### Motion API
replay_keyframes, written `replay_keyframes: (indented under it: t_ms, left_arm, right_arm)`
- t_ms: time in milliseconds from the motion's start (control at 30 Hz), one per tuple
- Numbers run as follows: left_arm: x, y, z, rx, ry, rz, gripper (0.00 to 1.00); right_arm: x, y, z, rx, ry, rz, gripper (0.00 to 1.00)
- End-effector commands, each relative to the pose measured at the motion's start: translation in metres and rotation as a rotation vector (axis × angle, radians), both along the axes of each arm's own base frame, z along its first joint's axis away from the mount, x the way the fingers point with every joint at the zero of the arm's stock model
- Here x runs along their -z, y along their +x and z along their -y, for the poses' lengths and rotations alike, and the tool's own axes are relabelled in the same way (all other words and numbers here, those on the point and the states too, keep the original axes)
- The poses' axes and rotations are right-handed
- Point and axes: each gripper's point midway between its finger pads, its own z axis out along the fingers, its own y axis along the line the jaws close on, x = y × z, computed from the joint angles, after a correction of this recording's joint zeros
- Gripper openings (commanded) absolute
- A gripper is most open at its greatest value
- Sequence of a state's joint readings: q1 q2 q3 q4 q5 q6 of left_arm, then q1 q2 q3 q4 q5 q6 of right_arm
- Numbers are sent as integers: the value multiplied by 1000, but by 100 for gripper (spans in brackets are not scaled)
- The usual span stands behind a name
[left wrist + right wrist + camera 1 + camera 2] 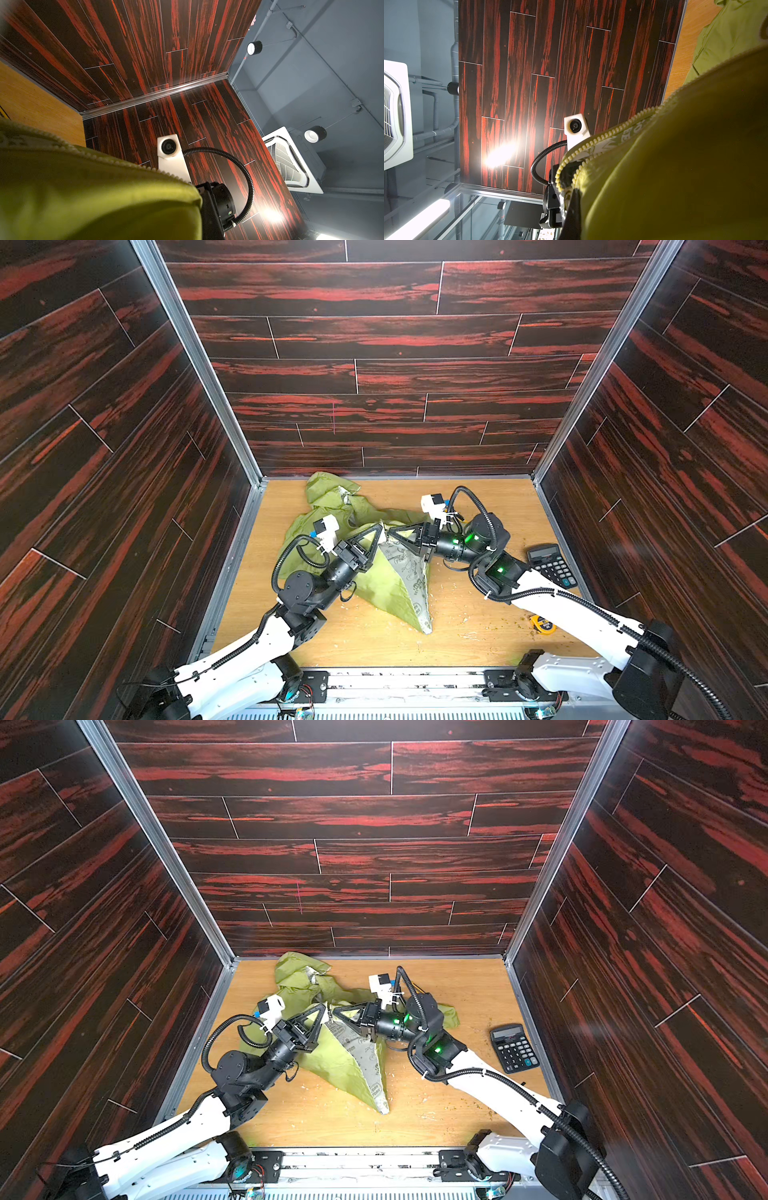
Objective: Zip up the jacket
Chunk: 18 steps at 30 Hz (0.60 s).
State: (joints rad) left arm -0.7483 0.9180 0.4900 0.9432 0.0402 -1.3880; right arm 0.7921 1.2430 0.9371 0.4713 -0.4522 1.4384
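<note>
Two grippers meet tip to tip above the middle of the table (478, 506). The left gripper (379, 530) and the right gripper (390, 532) are each clamped shut on an edge of the lime-green jacket (374, 585). The jacket lies left of centre on the table, its hood end bunched toward the back wall, and its front is pulled up into a peak where the tips meet. From there the patterned white lining (409, 572) fans down toward the near edge. The hold looks meant to bring the two front edges side by side and taut so the zipper halves can be joined. Cream zipper teeth (602, 137) run right along the cloth in the right wrist view, and a row also crosses the left wrist view (104, 154). No slider or pull can be made out, so how far the zip is closed cannot be told. A calculator (552, 564) and a yellow tape measure (542, 624) sit well apart from the jacket on the right, likely just clutter. By count there are two arms, two closed grippers, one jacket, one calculator and one tape measure.
</note>
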Motion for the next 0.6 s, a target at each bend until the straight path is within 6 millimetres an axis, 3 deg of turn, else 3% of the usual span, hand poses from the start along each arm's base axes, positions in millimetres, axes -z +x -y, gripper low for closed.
replay_keyframes:
  t_ms: [0,300,567]
  left_arm:
    - [-13,-1,-6,-15,-48,25,0]
    - [3,4,-3,-10,-36,-40,0]
    - [4,5,-5,-15,-46,-50,0]
  right_arm:
    - [-21,-18,5,-31,43,71,0]
    - [-33,-21,14,1,36,142,0]
    - [-19,-21,9,-20,-17,126,0]
